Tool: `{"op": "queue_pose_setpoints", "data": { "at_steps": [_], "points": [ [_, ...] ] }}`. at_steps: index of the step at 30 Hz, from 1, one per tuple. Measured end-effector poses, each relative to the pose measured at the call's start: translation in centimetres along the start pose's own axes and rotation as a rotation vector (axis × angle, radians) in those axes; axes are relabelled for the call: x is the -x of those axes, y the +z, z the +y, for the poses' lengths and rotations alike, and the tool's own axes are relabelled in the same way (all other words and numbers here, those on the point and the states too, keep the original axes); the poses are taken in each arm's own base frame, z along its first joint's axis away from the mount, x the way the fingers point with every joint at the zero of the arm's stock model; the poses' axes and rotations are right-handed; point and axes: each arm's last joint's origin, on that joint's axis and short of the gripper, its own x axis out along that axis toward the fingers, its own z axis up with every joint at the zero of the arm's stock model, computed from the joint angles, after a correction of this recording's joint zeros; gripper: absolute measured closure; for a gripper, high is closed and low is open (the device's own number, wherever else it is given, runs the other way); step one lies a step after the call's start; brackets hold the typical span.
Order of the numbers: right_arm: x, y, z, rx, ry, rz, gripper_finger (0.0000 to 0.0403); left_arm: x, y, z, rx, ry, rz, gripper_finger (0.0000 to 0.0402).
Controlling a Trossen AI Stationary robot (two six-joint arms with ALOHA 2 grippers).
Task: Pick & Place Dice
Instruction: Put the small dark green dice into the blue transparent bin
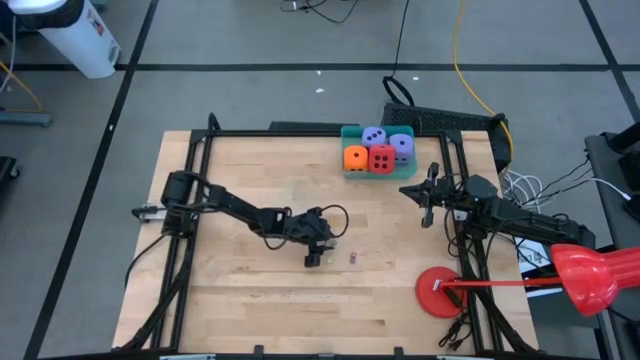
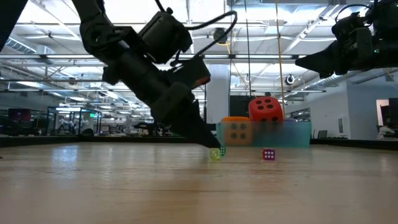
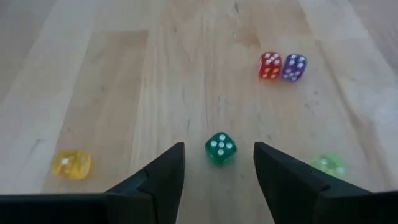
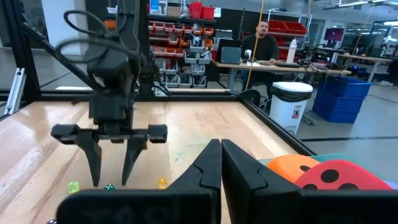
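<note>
Now my left gripper [image 3: 217, 163] is low over the wooden table [image 1: 230, 300], near its middle, with the fingers spread wide. The small green die [image 3: 220, 148] lies on the wood just between my two fingertips, not touched by them. A yellow die [image 3: 71, 164] and a pale green die [image 3: 328, 165] lie outside my fingers, one on each side. The red die [image 3: 269, 65] and the purple die [image 3: 293, 67] lie together, further ahead. My right gripper [image 1: 428, 194] waits near the teal tray [image 1: 352, 166] of big soft cubes [image 1: 381, 159], its fingers closed.
</note>
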Motion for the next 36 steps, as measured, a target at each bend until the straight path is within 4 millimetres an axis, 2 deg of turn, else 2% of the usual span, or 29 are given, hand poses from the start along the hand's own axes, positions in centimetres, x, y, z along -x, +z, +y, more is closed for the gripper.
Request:
{"op": "queue_pose_setpoints", "data": {
  "at_steps": [9,14,36],
  "points": [
    [0.00,0.01,0.00,0.000,-0.001,-0.001,0.0399,-0.88,-0.67,-0.02,0.001,-0.011,-0.004,0.0198],
    [0.00,0.01,-0.01,0.000,-0.002,-0.001,0.0399,-1.03,-0.85,-0.01,-0.009,-0.010,0.001,0.0209],
    [0.00,0.01,0.00,0.000,-0.001,-0.001,0.0399,-1.16,-0.47,0.19,-0.052,-0.006,-0.053,0.0352]
  ]
}}
